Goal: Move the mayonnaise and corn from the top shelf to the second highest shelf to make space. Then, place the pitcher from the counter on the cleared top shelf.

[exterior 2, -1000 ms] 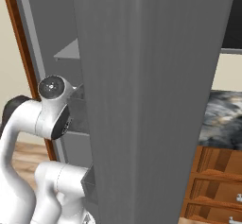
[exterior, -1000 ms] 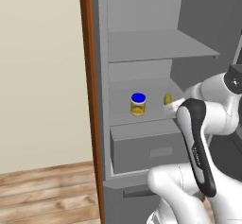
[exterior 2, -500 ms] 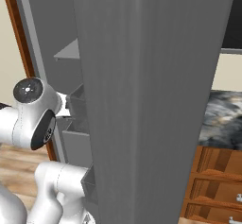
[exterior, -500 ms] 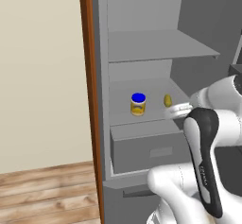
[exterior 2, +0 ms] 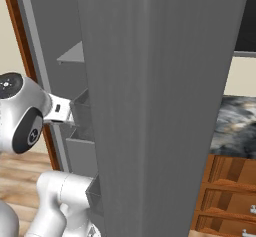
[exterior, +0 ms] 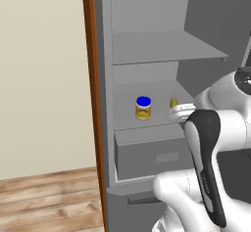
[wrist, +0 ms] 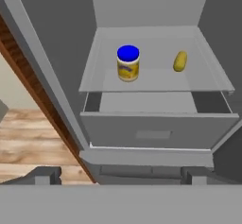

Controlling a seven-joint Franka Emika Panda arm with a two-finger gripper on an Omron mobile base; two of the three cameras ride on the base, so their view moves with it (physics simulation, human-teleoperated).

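Observation:
The mayonnaise [wrist: 127, 63], a blue-lidded jar with a yellow label, stands upright on the second highest shelf [wrist: 142, 79], just above the grey drawer front [wrist: 156, 131]. The yellow corn [wrist: 180, 61] lies to its right on the same board. From the left base view the mayonnaise [exterior: 143, 108] and corn [exterior: 173, 103] sit under the bare top shelf [exterior: 166, 47]. My gripper [wrist: 120, 176] is open and holds nothing, out in front of the drawer and well back from both items. The pitcher is out of view. A strip of the counter [exterior 2: 235, 121] shows at the right.
The open fridge door [exterior 2: 160, 106] hangs as a big grey slab close on the right. A brown wooden panel edge [exterior: 90, 104] borders the fridge on the left, with wood floor [exterior: 49, 201] below. Brown cabinet drawers [exterior 2: 225, 201] sit under the counter.
The arm has drawn back and sunk a little in front of the fridge, with the jaws staying open. The jar and the cob have not moved.

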